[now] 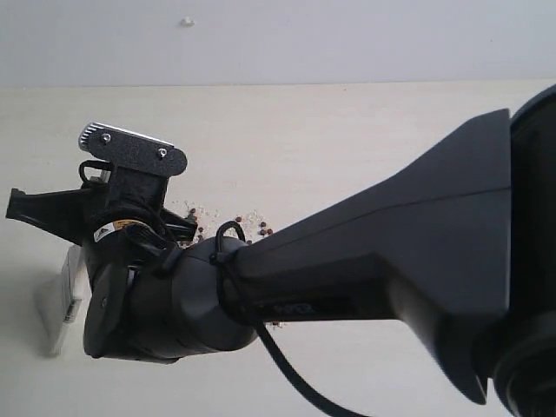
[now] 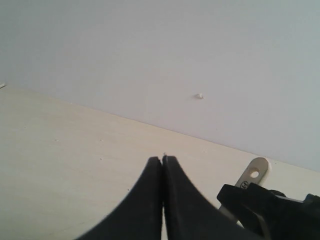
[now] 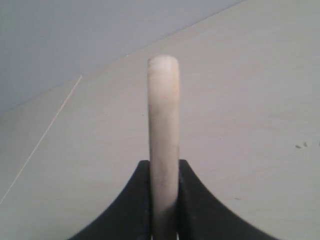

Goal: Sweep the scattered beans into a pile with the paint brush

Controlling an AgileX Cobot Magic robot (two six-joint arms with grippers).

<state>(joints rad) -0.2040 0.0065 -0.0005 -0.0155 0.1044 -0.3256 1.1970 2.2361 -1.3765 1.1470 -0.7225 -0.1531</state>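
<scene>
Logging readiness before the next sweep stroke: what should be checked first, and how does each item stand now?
1. Right gripper clamped on the paint brush handle: ok.
2. Left gripper shut, holding nothing: ok.
3. Beans gathered into one pile: cannot tell. The right arm covers much of them, and the visible ones lie loosely spread.
4. Brush head resting on the table: cannot tell, partly hidden behind the arm.

Right arm (image 1: 391, 243) slung across the table (image 1: 365, 130) — hiding most beans (image 1: 264, 229), open surface toward the wall (image 1: 347, 43)
</scene>
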